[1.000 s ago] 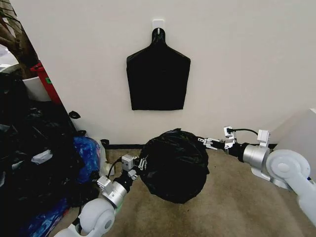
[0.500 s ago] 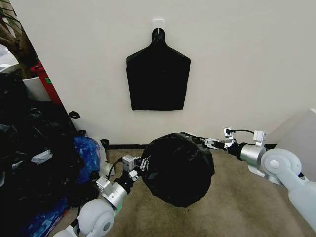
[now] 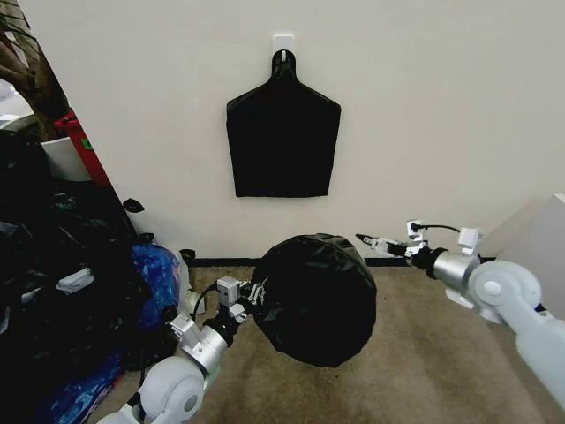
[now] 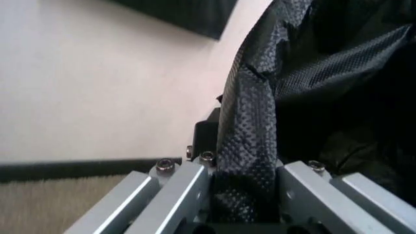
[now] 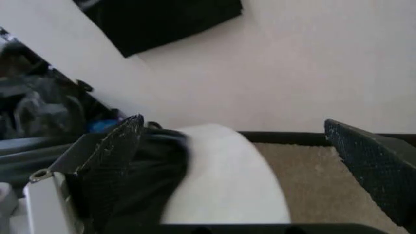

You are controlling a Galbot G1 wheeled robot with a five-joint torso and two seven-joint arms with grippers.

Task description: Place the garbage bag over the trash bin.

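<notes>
Black garbage bag, left end effector gripping

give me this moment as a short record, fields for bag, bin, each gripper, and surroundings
garbage bag: black, stretched over the bin
trash bin: white, mostly covered by the bag
left gripper: shut on the bag's edge at the bin's left side
right gripper: open, holding nothing, beside the bin's upper right
wall: flat black bundle hanging on a hook
floor left: blue plastic bag among dark bags
</notes>
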